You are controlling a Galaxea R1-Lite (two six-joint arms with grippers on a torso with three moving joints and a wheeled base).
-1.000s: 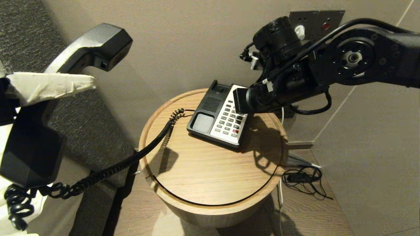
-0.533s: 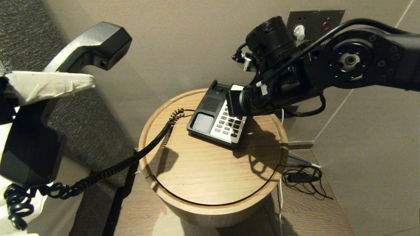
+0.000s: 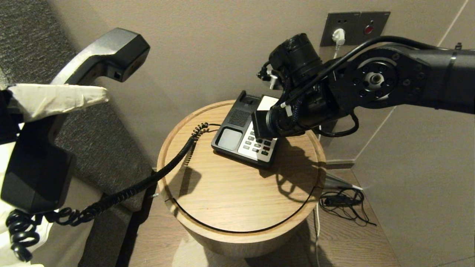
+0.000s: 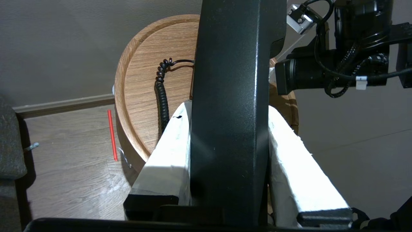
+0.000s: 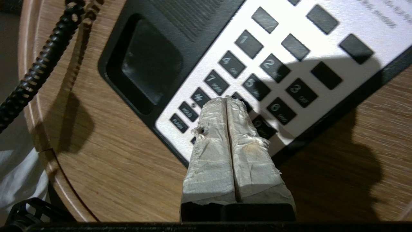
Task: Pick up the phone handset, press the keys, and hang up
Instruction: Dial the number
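The black handset [image 3: 92,59] is held up at the far left, off the phone, by my left gripper [image 4: 228,108], whose white-taped fingers [image 4: 170,145] are shut on its handle [image 4: 230,96]. A coiled black cord [image 3: 148,181] runs from it to the phone base [image 3: 232,135] on the round wooden table [image 3: 222,200]. My right gripper [image 5: 226,100] is shut and empty. Its tips are over the lower middle keys of the white keypad [image 5: 273,64], beside the star key. I cannot tell whether they touch. In the head view the right wrist [image 3: 282,118] hides those fingers.
A wall socket plate [image 3: 354,27] with a white plug is behind the table. Loose black cables [image 3: 343,204] lie on the floor to the right. A red stick [image 4: 111,135] lies on the floor by the table. Grey upholstery [image 3: 29,44] is at the left.
My right arm has moved left and down, bringing the shut gripper toward the lower keys and covering more of the keypad. The left gripper and handset have stayed almost still.
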